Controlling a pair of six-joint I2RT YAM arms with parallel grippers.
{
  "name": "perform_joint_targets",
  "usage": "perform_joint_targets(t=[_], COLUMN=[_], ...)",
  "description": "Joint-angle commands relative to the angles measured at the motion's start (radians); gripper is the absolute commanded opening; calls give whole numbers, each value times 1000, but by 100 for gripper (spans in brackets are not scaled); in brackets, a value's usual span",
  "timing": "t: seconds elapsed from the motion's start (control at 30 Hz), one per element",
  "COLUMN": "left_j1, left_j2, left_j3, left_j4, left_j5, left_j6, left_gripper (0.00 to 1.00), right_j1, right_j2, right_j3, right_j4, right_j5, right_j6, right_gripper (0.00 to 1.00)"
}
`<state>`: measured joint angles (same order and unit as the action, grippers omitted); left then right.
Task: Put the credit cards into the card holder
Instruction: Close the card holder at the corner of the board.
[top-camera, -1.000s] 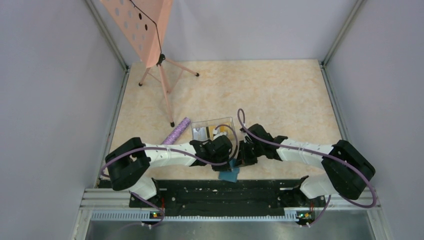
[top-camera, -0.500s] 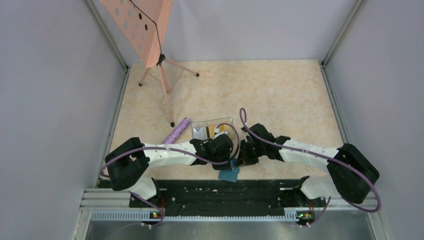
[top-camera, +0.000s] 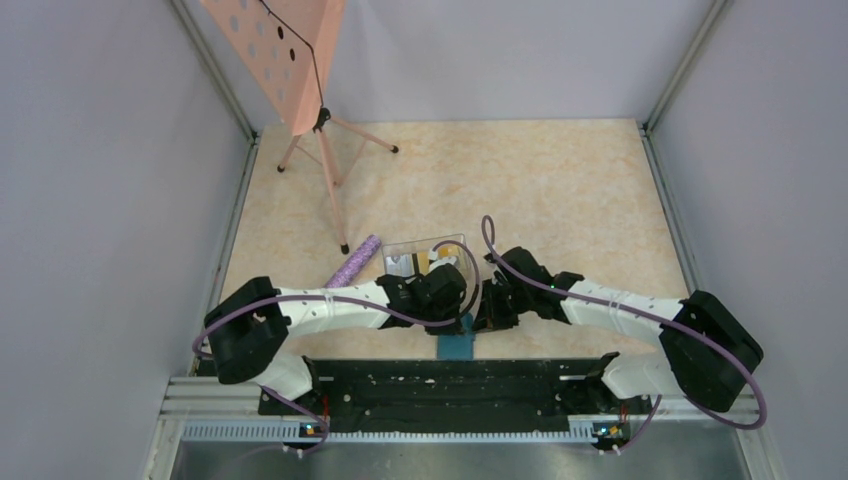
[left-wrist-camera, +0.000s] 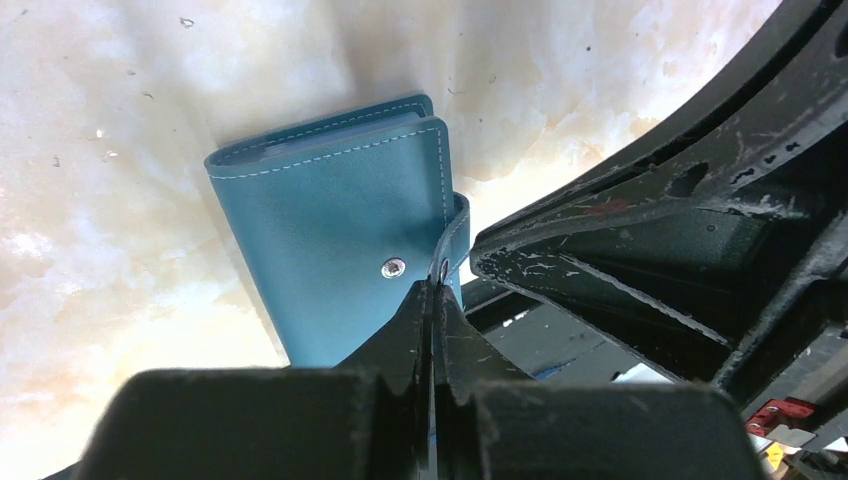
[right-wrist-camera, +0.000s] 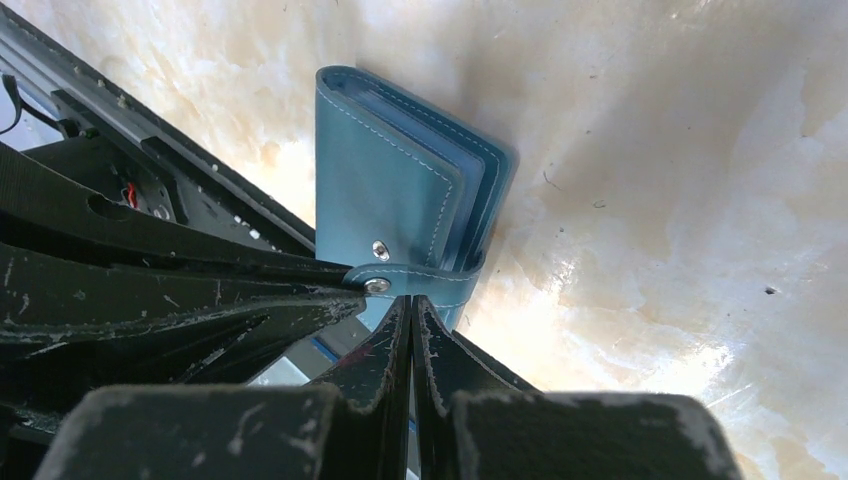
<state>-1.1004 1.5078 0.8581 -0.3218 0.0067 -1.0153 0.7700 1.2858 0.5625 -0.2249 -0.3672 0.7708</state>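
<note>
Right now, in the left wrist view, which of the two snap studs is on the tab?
The stud nearest the left gripper, on the tab; the other stud sits on the holder's flat cover.

The beige marbled desk (top-camera: 560, 190) carries a pink music stand (top-camera: 285, 70) at 10 o'clock and a purple roll (top-camera: 353, 262) at 8 o'clock. A clear tray (top-camera: 425, 247) of credit cards (top-camera: 408, 266) lies beside the roll. The teal card holder (top-camera: 456, 346) is at 6 o'clock, by the near edge.

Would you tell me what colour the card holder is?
Teal blue card holder, pale stitching; clearest in left wrist view.
</note>
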Motion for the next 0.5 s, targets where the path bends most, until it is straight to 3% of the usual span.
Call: perform_joint_targets(t=[0.0,0.47], left_j1=[6,7], left_j2=[-30,3], left_j3=[2,-8], left_j4=[-21,-18], left_j5=[-50,-14], left_j6=[-6,8], left_gripper=[0,0], right_j1=[-5,-5], right_j2=[-19,76], right_j3=[25,101], right_j4=[18,49], right_j5=[1,10], right_j6=[2,-4], right_gripper=[0,0])
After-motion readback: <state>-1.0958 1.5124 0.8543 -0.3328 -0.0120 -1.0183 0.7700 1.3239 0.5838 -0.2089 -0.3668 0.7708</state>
